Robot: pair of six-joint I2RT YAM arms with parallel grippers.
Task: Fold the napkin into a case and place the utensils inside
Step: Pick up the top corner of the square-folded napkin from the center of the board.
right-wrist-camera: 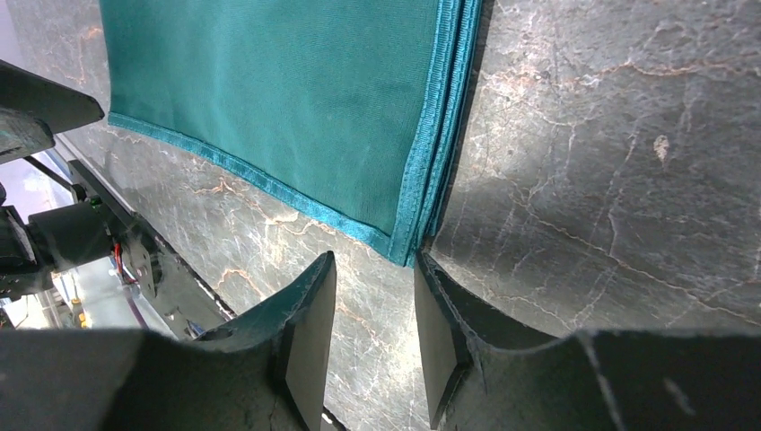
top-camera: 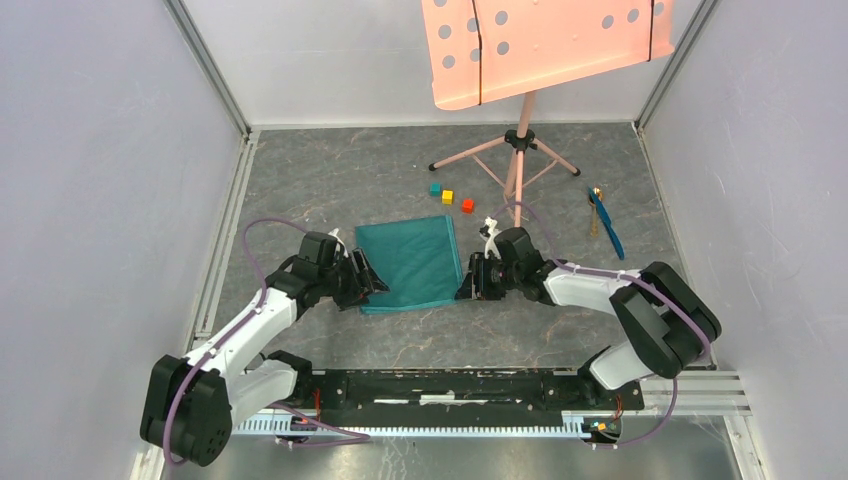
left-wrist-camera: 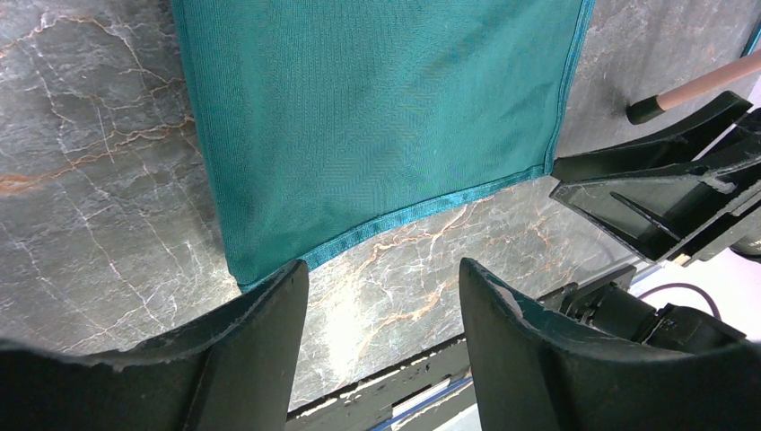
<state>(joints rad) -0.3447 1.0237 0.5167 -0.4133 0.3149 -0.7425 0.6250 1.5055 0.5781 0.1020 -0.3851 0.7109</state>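
We see the napkin [top-camera: 410,262] lying flat, its two near corners just ahead of our jaws. The left gripper [left-wrist-camera: 384,278] gapes wide, the right gripper [right-wrist-camera: 375,269] narrower but apart — neither pinches cloth.

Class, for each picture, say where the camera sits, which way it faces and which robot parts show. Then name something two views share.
Top external: above and behind, looking down at the table; shows both arms, left gripper and right gripper at the napkin.
Left wrist: on left arm, facing the napkin's near left corner; own fingers below, right gripper opposite.
Right wrist: on right arm, facing the near right corner; own fingers below.
Both wrist views share the napkin's near hem.
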